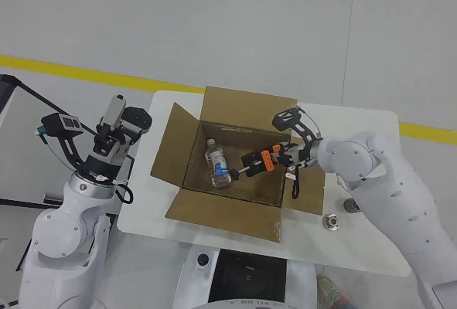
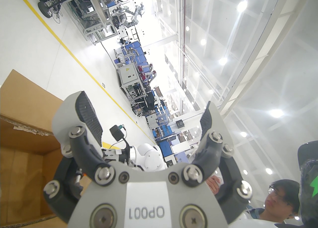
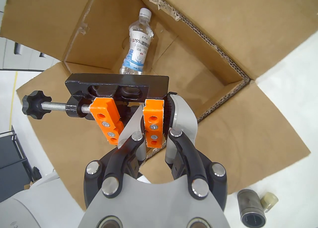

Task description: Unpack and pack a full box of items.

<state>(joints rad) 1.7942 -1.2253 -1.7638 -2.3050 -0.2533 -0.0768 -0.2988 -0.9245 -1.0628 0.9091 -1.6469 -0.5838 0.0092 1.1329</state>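
An open cardboard box sits on a white table, all four flaps folded outward. On its floor, toward the left side, a clear plastic bottle with a white cap and a blue-and-white label lies on its side.

Over the right half of the box's opening, the right gripper holds a small black screw clamp fitted with two orange blocks. Its fingers are closed tight on one of the blocks, while the clamp's threaded rod and black knob stick out toward the bottle. How high the clamp hangs above the box floor cannot be told.

The left gripper is off the table's left edge, apart from the box and pointing up toward the hall ceiling. Its ribbed fingers are spread wide with nothing between them.

On the table just outside the box's right flap stands a short metal cylinder, with a small cream-coloured piece just beside it.
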